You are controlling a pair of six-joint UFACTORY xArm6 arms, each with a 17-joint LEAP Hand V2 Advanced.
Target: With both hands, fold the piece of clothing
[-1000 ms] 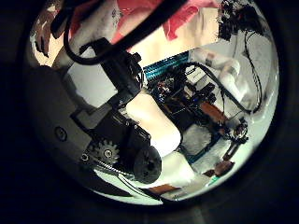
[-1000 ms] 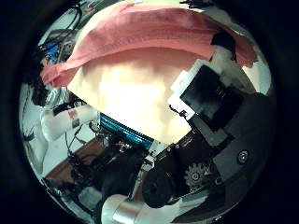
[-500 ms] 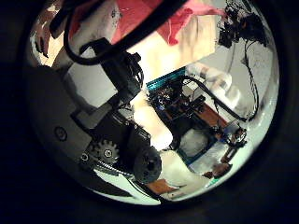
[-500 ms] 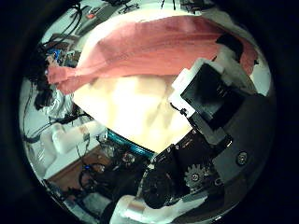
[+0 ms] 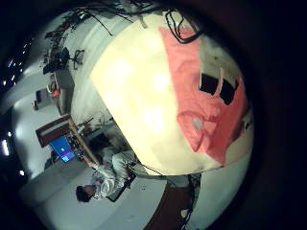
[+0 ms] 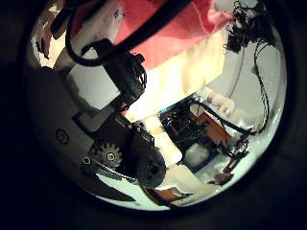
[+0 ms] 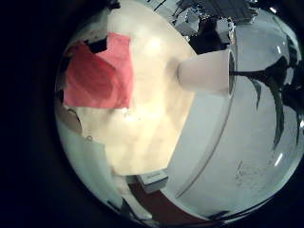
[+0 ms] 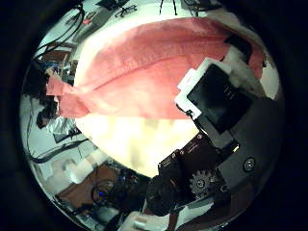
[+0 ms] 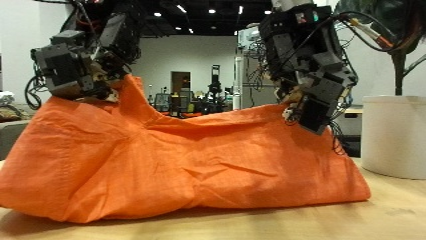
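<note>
Orange garment [image 9: 187, 160] hanging between both hands, bottom edge resting on the wooden table [image 9: 400, 210]. Long axis running hand to hand, from about 9 o'clock to 3 o'clock in the outside view, top edge sagging in the middle. Left hand [image 9: 83, 62] pinching one upper corner at roughly 10 o'clock, fingers curled into the cloth. Right hand [image 9: 313, 85] gripping the opposite upper corner near 2 o'clock, fingers closed on the fabric. White cylindrical plant pot standing just beyond the garment's end on the right hand's side.

Right thumb side palm view: cloth [image 8: 154, 72] stretched as a long band close under the palm, pale tabletop [image 8: 135, 135] beneath it, a sight hidden from the outside camera by the hanging fabric. Left little finger side palm view: the garment [image 5: 206, 96] draped along one edge of the table [image 5: 134, 96]. Right little finger side palm view: only a smaller patch of cloth [image 7: 95, 76], plus the plant pot on the table.
</note>
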